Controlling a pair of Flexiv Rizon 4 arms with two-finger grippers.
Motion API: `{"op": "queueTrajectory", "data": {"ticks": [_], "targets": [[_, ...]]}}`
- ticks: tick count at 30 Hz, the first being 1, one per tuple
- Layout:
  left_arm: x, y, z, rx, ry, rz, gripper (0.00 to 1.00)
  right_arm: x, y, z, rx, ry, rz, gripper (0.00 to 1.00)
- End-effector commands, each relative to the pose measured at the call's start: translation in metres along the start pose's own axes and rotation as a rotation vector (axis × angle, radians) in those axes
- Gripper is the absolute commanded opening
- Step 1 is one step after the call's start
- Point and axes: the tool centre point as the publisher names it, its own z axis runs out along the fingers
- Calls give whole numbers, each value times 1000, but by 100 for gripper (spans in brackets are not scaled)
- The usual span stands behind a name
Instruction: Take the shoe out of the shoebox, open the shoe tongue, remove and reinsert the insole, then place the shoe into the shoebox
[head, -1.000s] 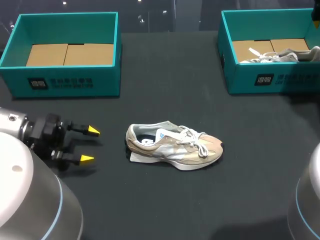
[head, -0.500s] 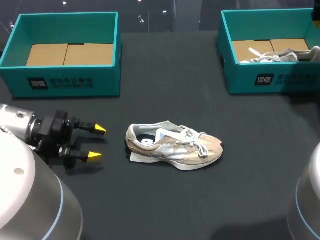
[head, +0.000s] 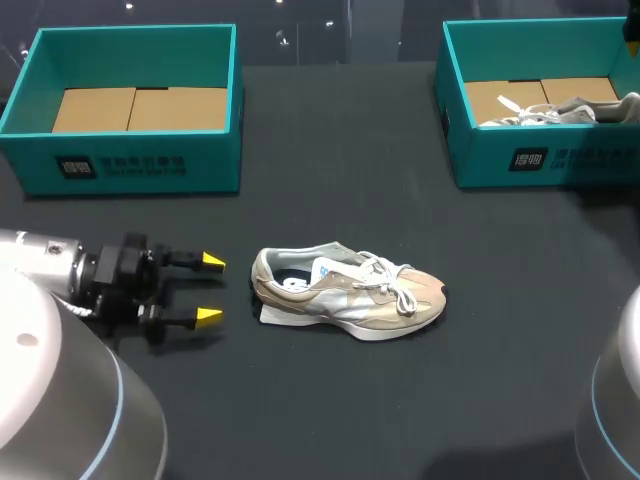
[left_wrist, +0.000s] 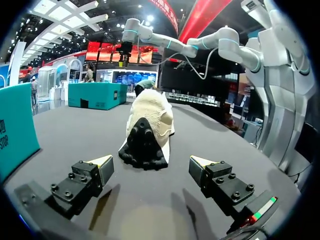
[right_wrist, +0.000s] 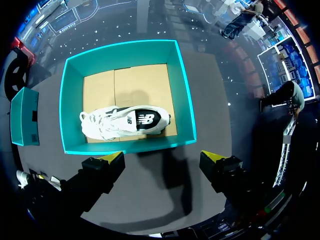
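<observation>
Jaws apart on left gripper (head: 210, 289) and right gripper (right_wrist: 162, 157), both empty. Shoe (head: 345, 292) on table (head: 330, 400), heel (head: 262, 275) facing left gripper, near. Probably light, soft upper; stiff heel likely best grip.

Black table (head: 330, 400), matte and dark from edge to edge. At its far right corner sits a teal box (head: 500, 160), top open, brown cardboard floor (head: 520, 95) showing. Inside, a white shoe (head: 560, 110) stands on its sole near the front wall, laces loose, dark insole in its upturned opening.
</observation>
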Motion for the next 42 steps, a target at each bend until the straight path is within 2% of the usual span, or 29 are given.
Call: {"op": "queueTrajectory", "data": {"ticks": [1,14,42], "targets": [[-1,0,11,-3,-9,9,100,0,0,0,1,-1,0,100],[-9,-4,31,-8,-14,26,100,0,0,0,1,-1,0,100],[-11,-7,65,8,-9,45,100,0,0,0,1,-1,0,100]]}}
